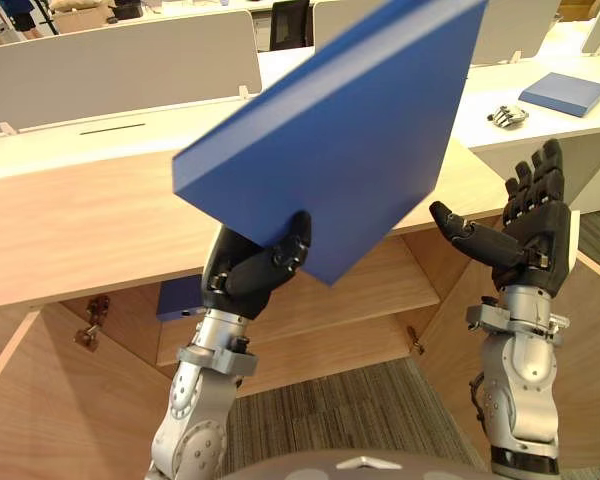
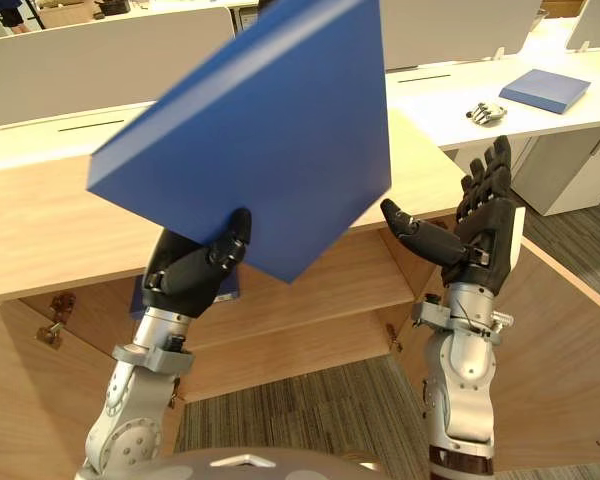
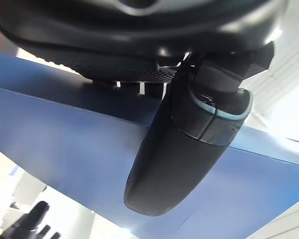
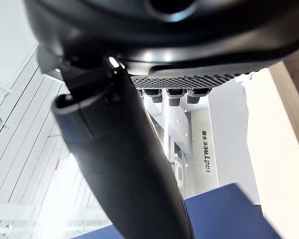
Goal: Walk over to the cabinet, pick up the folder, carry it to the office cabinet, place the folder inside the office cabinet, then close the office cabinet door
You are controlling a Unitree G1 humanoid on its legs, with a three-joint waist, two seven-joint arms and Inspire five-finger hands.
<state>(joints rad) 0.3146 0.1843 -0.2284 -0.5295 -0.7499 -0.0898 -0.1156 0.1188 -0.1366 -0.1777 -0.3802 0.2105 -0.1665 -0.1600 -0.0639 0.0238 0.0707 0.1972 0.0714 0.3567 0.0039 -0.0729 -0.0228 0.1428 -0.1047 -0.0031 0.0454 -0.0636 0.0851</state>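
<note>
A large blue folder (image 1: 350,130) is raised at a tilt above the wooden cabinet top. My left hand (image 1: 255,265) is shut on its lower corner, thumb (image 3: 184,159) pressed across the blue cover (image 3: 65,144). My right hand (image 1: 525,225) is held up to the right of the folder, open, fingers straight and pointing upward, not touching it. A corner of the folder (image 4: 229,211) shows past the right thumb (image 4: 119,164). Below stands the office cabinet (image 1: 380,300), both doors swung open, with wooden shelves inside.
Another blue folder (image 1: 180,298) lies on the cabinet's shelf behind my left wrist. On the white desk at the back right rest a further blue folder (image 1: 565,93) and a small metallic object (image 1: 507,116). White desk dividers (image 1: 120,65) stand behind. Grey carpet (image 1: 330,410) lies below.
</note>
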